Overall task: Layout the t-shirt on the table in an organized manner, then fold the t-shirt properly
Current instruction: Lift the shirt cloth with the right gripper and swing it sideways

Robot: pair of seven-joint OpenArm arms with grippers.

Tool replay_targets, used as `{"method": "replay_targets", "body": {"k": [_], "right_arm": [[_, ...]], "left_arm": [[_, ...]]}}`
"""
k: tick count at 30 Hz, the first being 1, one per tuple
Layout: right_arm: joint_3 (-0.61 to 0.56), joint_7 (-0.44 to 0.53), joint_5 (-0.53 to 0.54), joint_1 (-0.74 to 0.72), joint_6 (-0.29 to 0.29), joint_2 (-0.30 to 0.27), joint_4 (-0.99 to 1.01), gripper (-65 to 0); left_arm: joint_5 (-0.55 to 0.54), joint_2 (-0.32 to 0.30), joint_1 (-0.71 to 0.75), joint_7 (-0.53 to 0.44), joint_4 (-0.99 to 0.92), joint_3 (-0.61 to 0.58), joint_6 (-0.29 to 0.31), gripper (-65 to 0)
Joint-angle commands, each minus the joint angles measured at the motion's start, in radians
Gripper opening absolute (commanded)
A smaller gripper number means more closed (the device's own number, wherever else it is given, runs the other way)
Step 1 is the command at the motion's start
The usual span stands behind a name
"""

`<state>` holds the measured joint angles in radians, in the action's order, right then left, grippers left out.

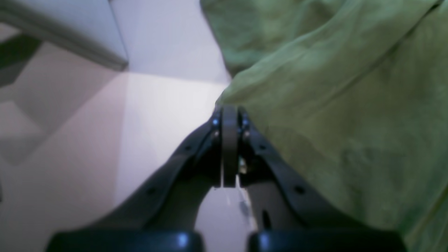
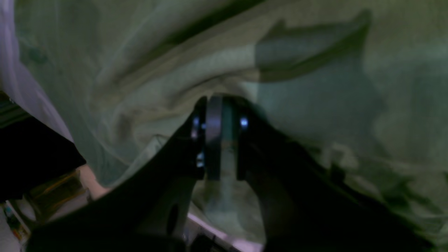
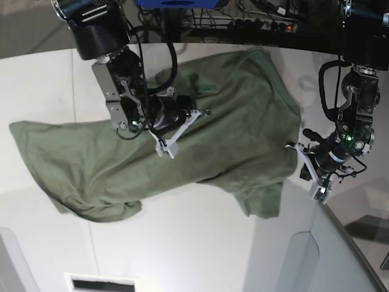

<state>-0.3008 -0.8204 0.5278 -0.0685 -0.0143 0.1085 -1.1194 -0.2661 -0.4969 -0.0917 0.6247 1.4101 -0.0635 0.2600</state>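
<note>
Both my grippers are closed, the right one pinching the t-shirt on the counter.

My left gripper (image 1: 229, 115) has its jaws pressed together at the very edge of the t-shirt (image 3: 182, 140); no cloth is caught between them. My right gripper (image 2: 217, 105) is clamped on a fold of the green cloth near the middle of the shirt, which bunches up around its fingers. The t-shirt lies rumpled across the white counter (image 3: 200, 243), one end stretched far out to my right, a sleeve hanging toward the near edge beside a grey panel (image 3: 298, 255).
</note>
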Motion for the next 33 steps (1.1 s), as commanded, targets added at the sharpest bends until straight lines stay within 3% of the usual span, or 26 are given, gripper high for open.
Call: {"method": "replay_targets", "body": {"k": [1,6,20,26,30,33], "right_arm": [[0.016,-0.038,-0.005,0.008,-0.005,0.004,-0.014,-59.4],[0.116,-0.109,-0.001,0.008,-0.008,-0.042,-0.021,-59.4],[0.410,-0.124,-0.001,0.032,-0.008,-0.323,-0.018,-59.4],[0.513,-0.116,-0.001,-0.084,-0.008,-0.459,0.169,-59.4],[0.510,-0.129,-0.001,-0.132,-0.008,-0.482,0.138,-59.4],[0.509,-0.184,-0.001,-0.133,-0.009,-0.435,-0.014,-59.4]], "left_arm": [[-0.003,-0.016,-0.018,-0.018,0.013,0.011,-0.006,-65.0],[-0.003,-0.016,-0.015,-0.018,0.011,0.011,-0.006,-65.0],[-0.003,-0.030,-0.019,-0.018,0.010,0.009,-0.006,-65.0],[-0.003,-0.032,-0.015,-0.019,0.008,0.009,-0.006,-65.0],[-0.003,-0.032,-0.010,-0.019,0.008,0.009,-0.006,-65.0],[-0.003,-0.032,-0.009,-0.019,0.008,0.009,-0.006,-65.0]]}}
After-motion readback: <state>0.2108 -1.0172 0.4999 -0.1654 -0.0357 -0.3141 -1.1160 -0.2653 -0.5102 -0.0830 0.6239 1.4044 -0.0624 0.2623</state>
